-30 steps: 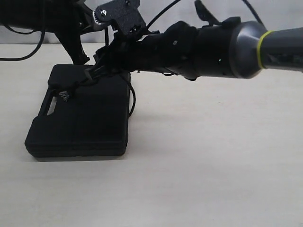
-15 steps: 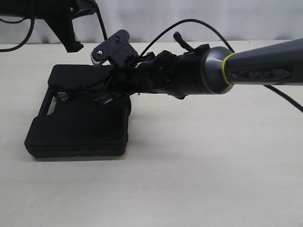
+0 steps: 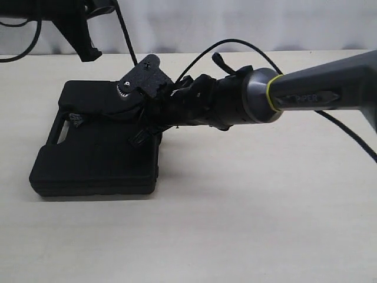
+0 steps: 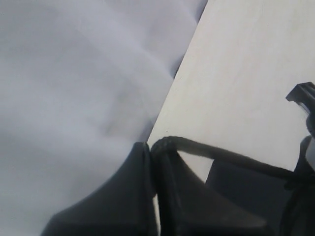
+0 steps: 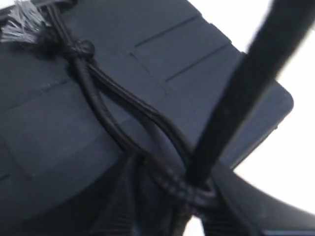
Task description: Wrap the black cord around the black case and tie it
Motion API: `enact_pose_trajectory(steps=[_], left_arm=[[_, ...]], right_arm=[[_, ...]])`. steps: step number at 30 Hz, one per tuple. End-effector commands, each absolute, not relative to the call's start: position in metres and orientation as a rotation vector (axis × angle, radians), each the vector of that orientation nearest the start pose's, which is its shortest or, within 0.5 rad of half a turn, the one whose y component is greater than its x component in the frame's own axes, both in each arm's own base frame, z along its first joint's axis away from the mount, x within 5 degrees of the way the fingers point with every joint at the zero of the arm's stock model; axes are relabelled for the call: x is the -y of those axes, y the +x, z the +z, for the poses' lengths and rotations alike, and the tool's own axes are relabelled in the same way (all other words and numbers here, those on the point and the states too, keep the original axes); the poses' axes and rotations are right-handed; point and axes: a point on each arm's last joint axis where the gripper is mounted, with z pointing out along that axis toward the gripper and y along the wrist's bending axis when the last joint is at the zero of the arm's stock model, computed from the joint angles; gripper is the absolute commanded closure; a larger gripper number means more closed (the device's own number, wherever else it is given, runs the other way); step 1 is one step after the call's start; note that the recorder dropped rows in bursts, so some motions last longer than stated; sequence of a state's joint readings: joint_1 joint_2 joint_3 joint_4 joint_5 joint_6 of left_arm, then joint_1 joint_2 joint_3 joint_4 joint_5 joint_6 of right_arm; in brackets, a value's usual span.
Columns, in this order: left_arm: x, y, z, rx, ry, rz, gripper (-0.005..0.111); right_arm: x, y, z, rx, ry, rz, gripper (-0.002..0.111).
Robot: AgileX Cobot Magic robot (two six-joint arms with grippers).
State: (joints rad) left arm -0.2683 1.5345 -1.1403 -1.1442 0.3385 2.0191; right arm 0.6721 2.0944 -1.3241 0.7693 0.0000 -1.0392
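The right gripper [image 5: 183, 204] was partly open around looped strands of the cord [image 5: 81, 50] right over the case [image 5: 44, 132]. The left gripper [image 4: 153, 147], fingers pressed together, held the cord at its tips, apart from the case.

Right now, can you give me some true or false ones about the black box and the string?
1. The black case lies flat on the table. True.
2. The left gripper is pinching the black cord. True.
3. The cord's frayed tuft hangs off the table's edge. False: it lies on top of the case, with the knot beside it.
4. The right gripper is parked far away from the case. False: it reaches right over the case, in among the cord's strands.
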Motion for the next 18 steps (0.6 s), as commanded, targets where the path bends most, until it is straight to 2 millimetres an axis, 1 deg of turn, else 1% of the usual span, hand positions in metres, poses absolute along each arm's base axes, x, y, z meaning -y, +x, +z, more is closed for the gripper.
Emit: enact_pose_trajectory(steps=[1,4,12,14,16,17,18], left_arm=[[0.117,0.331,0.322,-1.558,1.202,0.115,0.107],[0.116,0.332,0.322,-1.561,1.19,0.128,0.107],[0.116,0.332,0.322,-1.562,1.186,0.129,0.107],[0.116,0.332,0.322,-1.562,1.186,0.129,0.107],[0.116,0.332,0.322,-1.562,1.187,0.128,0.107],[0.116,0.332,0.322,-1.563,1.186,0.127,0.107],[0.116,0.332,0.322,-1.564,1.184,0.126,0.107]], right_arm=[[-0.274,0.358,0.156,-2.024,-1.026,0.22,0.055],[-0.274,0.354,0.174,-2.009,-1.012,0.255,0.05],[-0.271,0.337,0.222,-1.96,-1.056,0.355,0.05],[-0.27,0.334,0.229,-1.951,-1.061,0.367,0.05],[-0.268,0.335,0.232,-1.953,-1.043,0.374,0.051],[-0.266,0.338,0.23,-1.964,-1.031,0.37,0.052],[-0.265,0.341,0.224,-1.979,-1.018,0.365,0.058]])
